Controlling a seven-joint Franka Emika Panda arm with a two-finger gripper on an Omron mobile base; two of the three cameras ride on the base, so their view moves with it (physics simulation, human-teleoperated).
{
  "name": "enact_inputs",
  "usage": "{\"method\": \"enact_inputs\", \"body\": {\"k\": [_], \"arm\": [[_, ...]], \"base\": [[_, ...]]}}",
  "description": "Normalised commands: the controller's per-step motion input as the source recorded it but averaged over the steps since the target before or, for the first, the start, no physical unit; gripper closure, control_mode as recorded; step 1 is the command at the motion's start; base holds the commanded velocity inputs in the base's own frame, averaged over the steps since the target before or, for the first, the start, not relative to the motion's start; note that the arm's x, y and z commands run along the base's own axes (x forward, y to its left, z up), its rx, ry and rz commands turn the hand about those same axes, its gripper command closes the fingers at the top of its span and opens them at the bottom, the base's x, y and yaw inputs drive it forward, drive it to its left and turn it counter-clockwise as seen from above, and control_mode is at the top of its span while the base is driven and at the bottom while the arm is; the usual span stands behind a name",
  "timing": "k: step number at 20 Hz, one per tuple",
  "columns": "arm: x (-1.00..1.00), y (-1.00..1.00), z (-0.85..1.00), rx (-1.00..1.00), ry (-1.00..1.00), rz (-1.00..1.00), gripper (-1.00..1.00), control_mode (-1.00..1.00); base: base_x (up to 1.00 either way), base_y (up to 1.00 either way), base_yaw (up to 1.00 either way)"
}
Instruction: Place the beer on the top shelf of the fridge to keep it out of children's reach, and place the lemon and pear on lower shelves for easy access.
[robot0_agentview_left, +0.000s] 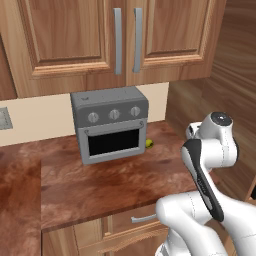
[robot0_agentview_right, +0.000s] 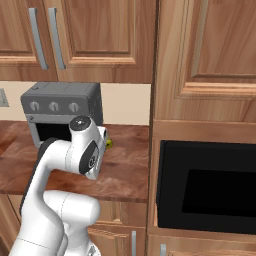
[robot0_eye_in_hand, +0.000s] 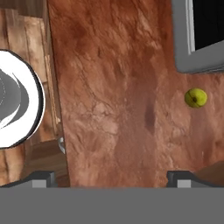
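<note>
Yellow-green and small, the pear (robot0_eye_in_hand: 195, 97) is the one task item we can pick out; it sits on the counter (robot0_eye_in_hand: 113, 87) just beside the toaster oven (robot0_agentview_left: 110, 123), at that oven's right front corner as the left base view has it (robot0_agentview_left: 149, 143), and it peeks out behind the arm in the right base view (robot0_agentview_right: 108, 142). Our gripper (robot0_eye_in_hand: 111, 177) hangs above the counter looking down, its two finger tips (robot0_eye_in_hand: 43, 178) standing wide apart with nothing between them. From the gripper, the pear lies off toward the oven's corner and well to one side of the line between the finger tips, so we judge the coming move turns on carrying the hand sideways toward the oven until the fruit sits between the tips, then lowering. The pear looks nearly round here, with a dark spot that may be its stem end facing up, so we cannot name a clear long axis; almost any approach angle should serve, though the oven wall just beside it leaves less room on that side. The counter is reddish-brown mottled stone, bare around the fruit, set over wooden drawers (robot0_agentview_left: 135, 220) with a grey bar handle. Wooden wall cabinets (robot0_agentview_left: 120, 35) hang above the oven, and to the right of the oven, past the counter's end, a tall wooden unit holds a black built-in appliance (robot0_agentview_right: 205, 185).
</note>
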Motion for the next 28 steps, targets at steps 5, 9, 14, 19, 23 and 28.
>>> {"method": "enact_inputs", "body": {"k": [5,9,14,19,23,28], "arm": [[0.04,0.01,0.0,-0.11,0.0,0.07,-1.0,-1.0],[0.06,0.1,0.0,-0.05,0.01,0.0,-1.0,-1.0],[0.16,0.25,0.0,0.01,0.06,0.0,-1.0,-1.0],[0.18,0.13,0.0,0.09,0.06,-0.01,-1.0,-1.0],[0.23,0.01,0.0,0.13,0.02,0.0,-1.0,-1.0],[0.26,0.0,-0.02,0.13,0.0,0.0,-1.0,-1.0]], "base": [[0.0,0.0,0.0],[0.0,0.0,0.0],[0.0,0.0,0.0],[0.0,0.0,0.0],[0.0,0.0,0.0],[0.0,0.0,0.0]]}}
